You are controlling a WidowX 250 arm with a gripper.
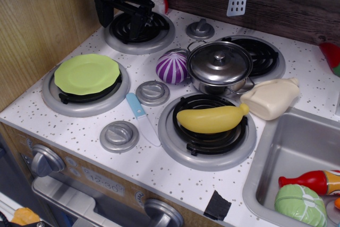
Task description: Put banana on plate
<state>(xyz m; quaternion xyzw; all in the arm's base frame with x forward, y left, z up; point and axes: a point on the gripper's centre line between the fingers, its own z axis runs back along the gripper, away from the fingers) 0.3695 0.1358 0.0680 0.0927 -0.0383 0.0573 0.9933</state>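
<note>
The yellow toy banana (211, 119) lies across the front right burner (207, 131), its nub pointing right. The light-green plate (87, 73) rests on the front left burner. My black gripper (119, 18) hangs over the back left burner (139, 29), far from the banana and behind the plate. Its fingers stand apart and hold nothing.
A purple striped ball (171, 67) and a lidded silver pot (220, 66) sit mid-stove. A cream bottle-shaped toy (270, 98) lies right of the banana. A blue-handled toy knife (142, 118) lies between the front burners. The sink (297, 158) at right holds toy food.
</note>
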